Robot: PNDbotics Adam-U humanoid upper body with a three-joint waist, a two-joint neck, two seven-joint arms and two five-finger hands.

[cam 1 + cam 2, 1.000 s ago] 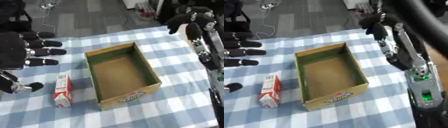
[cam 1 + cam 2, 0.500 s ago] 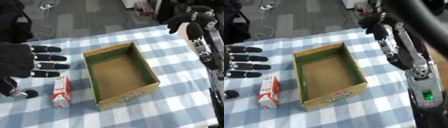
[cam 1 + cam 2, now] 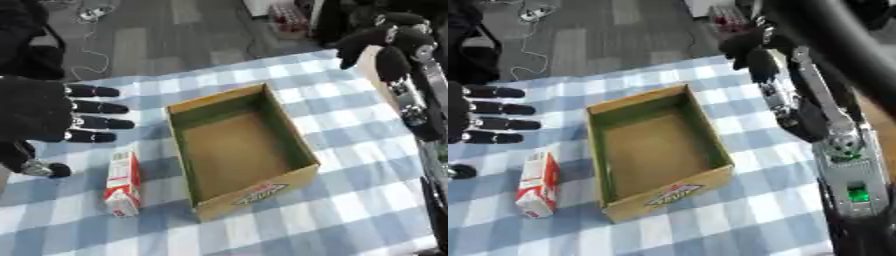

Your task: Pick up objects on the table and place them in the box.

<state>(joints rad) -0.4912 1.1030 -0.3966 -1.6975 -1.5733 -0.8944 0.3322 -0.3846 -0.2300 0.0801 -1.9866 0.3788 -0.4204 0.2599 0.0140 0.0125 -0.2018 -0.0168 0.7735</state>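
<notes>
Meanwhile, the left robot hand (image 3: 39,112) hovers, fingers spread, above the red-and-white carton (image 3: 122,183) beside the box (image 3: 241,150), labels unreadable.

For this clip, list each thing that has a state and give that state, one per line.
Cardboard box: open-topped, upright, nothing visible inside.
Red and white carton: lying flat on the table, left of the box, not held.
Left robot hand: open, fingers straight, above the carton, holding nothing.
Right robot hand: raised at the table's far right, fingers curled, holding nothing.
</notes>
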